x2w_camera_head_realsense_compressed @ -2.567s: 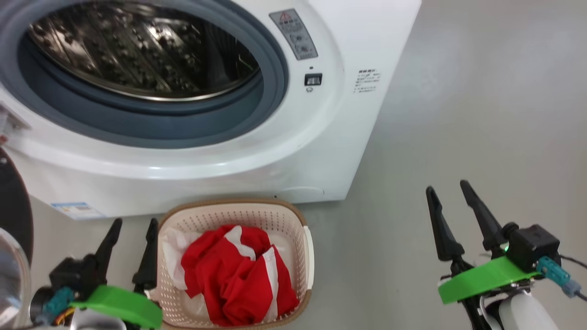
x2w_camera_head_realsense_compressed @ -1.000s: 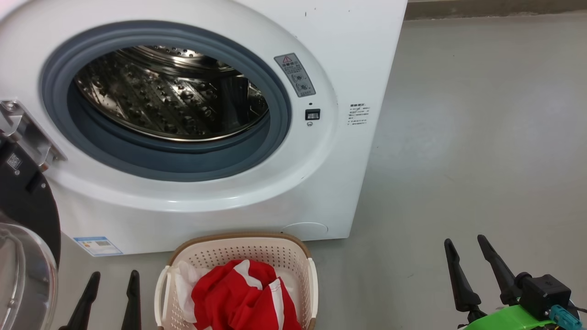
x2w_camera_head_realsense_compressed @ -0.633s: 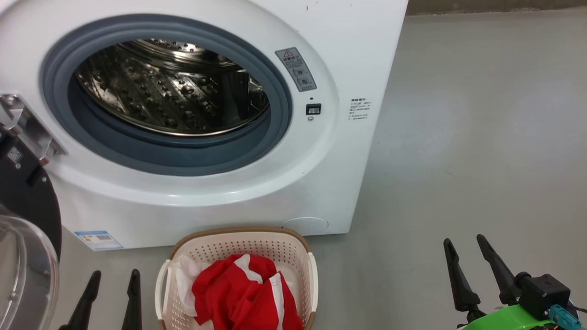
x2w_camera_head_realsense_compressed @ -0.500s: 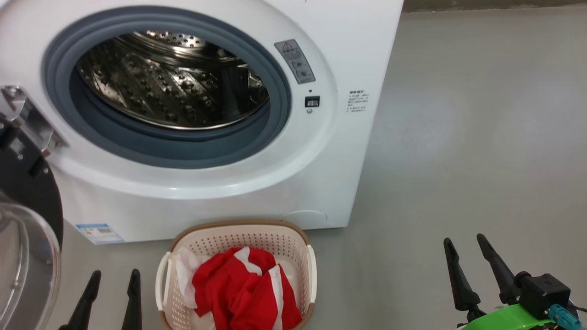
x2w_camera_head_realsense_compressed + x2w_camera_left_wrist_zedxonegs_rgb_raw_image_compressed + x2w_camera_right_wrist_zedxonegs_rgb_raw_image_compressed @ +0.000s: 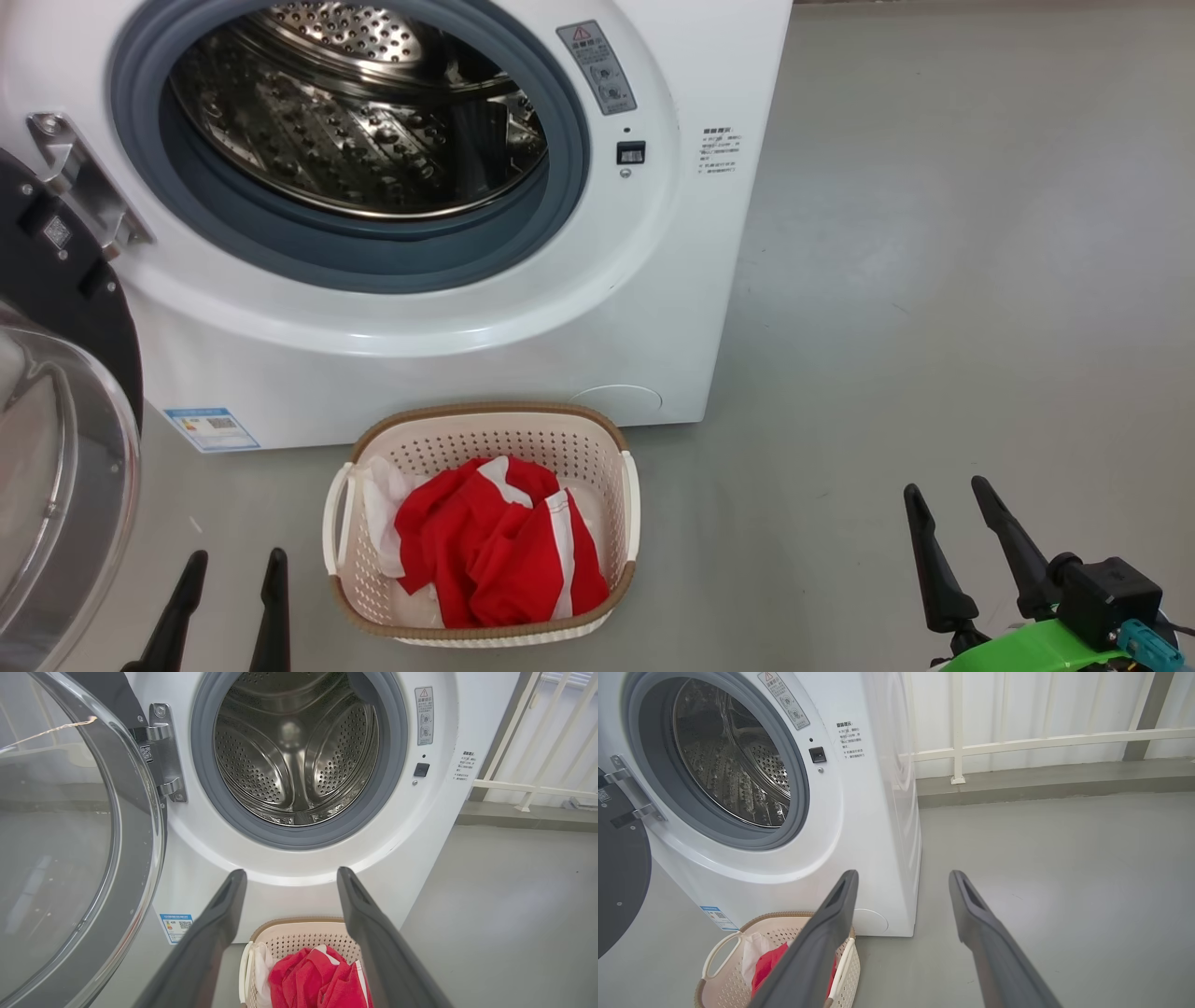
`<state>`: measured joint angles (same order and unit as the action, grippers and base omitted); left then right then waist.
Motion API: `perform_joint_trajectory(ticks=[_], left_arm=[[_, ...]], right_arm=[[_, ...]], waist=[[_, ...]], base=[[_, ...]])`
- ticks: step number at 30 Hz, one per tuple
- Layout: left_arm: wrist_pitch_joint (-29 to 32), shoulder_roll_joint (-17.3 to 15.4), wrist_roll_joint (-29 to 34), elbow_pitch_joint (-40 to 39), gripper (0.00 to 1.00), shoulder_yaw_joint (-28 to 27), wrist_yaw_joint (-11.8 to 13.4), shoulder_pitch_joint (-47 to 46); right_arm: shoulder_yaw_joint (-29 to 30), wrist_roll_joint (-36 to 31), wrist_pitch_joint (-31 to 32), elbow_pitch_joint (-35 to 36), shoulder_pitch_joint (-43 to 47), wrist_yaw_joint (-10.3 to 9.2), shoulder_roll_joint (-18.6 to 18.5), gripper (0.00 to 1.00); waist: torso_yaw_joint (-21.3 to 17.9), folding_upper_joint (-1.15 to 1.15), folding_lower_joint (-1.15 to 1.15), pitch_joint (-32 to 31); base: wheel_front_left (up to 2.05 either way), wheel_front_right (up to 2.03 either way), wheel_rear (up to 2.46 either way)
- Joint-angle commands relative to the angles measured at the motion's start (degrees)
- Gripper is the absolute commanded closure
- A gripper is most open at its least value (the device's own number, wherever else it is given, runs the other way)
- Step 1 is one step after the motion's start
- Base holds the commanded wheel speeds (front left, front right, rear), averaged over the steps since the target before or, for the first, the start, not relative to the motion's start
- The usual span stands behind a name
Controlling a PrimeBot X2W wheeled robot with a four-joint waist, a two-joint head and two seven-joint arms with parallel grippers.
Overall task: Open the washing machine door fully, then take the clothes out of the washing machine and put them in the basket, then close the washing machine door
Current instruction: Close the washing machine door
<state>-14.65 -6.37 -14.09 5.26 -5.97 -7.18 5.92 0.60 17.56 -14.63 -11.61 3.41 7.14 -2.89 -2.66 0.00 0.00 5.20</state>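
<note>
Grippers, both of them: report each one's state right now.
Left gripper: open, holding nothing.
Right gripper: open, holding nothing.

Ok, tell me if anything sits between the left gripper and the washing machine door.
Nothing visible. The left gripper, open, has bare floor between it and the open washing machine door; the basket sits to its right.

I see a smooth, matt grey floor across the right of the head view. In the right wrist view, a raised grey concrete kerb runs along the floor's far edge. A white metal railing of upright posts and one horizontal rail stands on that kerb. Behind it I see a pale ribbed wall panel.
</note>
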Motion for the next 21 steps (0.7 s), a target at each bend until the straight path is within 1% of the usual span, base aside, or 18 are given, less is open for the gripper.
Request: perform_joint_trajectory(ticks=[1,12,21], left_arm=[[-0.3,-0.8,0.3,-1.3,0.00,-1.8,-0.3,-1.5],[-0.3,-0.4,0.2,-0.9,0.00,-1.4,-0.3,-1.3],[-0.3,0.8,0.2,0.5,0.00,-2.1,-0.3,-1.2]], right_arm=[[-1.3,-0.4,-0.4,1.4,-1.6,0.35,-0.3,0.00],[-1.3,-0.7,-0.4,1.6,-1.2,0.35,-0.4,0.00],[-2.1,-0.8,-0.4,1.3,-1.1,0.35,-1.3,0.00]], waist=[[0.0,0.00,0.00,0.0],[0.9,0.00,0.00,-0.5],[5.4,0.00,0.00,-1.0]], base=[[0.00,0.00,0.00],[0.00,0.00,0.00],[0.00,0.00,0.00]])
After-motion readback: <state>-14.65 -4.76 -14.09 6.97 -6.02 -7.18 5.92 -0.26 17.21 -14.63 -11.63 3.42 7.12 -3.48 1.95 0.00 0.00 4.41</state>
